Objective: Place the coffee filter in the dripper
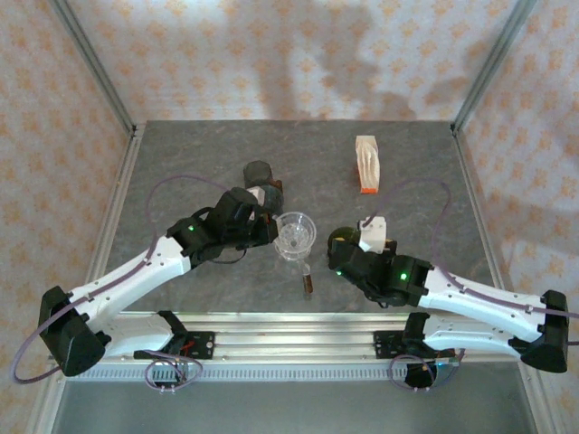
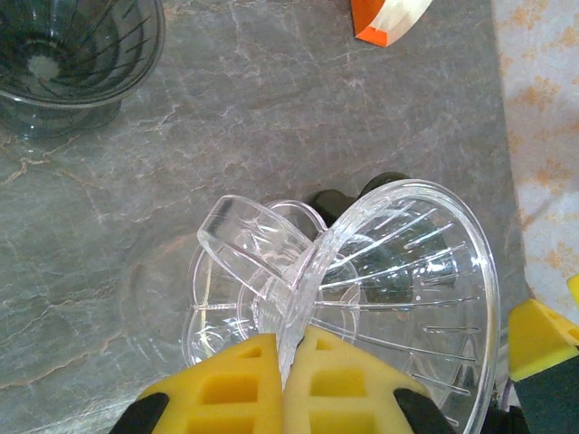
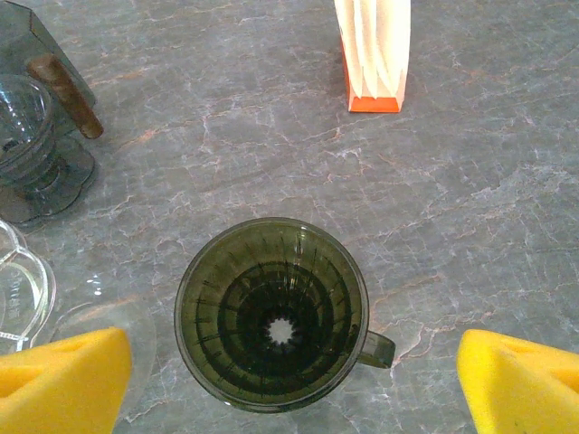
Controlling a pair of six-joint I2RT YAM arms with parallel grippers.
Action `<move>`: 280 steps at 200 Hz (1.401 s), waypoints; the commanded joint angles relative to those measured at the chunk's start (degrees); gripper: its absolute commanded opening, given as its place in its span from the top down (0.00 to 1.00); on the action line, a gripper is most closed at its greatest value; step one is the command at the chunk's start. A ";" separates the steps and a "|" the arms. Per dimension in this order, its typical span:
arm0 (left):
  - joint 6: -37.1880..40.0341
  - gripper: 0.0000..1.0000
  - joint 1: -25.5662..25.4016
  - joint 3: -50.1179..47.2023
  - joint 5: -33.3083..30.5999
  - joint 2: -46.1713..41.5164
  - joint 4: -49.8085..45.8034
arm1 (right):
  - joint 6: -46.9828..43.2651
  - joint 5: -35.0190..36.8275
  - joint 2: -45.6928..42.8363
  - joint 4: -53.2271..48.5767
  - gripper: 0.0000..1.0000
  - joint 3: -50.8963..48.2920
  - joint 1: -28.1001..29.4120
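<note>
My left gripper [image 2: 288,351] [image 1: 273,231] is shut on the wall of a clear plastic dripper [image 2: 407,271] [image 1: 295,235], pinching it beside its looped handle. The paper coffee filters [image 3: 373,45] [image 1: 366,161] stand stacked in an orange-based holder at the back right, untouched. A dark green dripper [image 3: 271,312] sits upright on the table, its handle pointing right. My right gripper [image 3: 289,389] [image 1: 342,246] hangs open above it, with one yellow pad [image 3: 63,384] on either side and apart from the rim.
Another dark dripper with a brown handle [image 3: 36,136] [image 1: 262,176] [image 2: 72,54] stands at the back left of centre. The brown handle of a clear glass server shows near the front. Metal frame posts and patterned walls border the grey marbled table [image 1: 199,154].
</note>
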 commanded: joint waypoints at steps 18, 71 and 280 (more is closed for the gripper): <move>-1.09 1.00 -0.31 2.32 -0.59 -0.28 -1.53 | 1.49 2.68 -0.86 -2.18 0.07 -0.49 -0.26; -2.38 1.00 -0.16 1.29 0.48 0.42 -1.08 | 1.71 2.42 -0.87 -2.39 0.07 -0.51 -0.33; 4.59 0.00 0.48 0.89 -18.98 -13.92 -5.58 | -11.85 -13.36 5.98 7.91 0.00 10.94 -25.78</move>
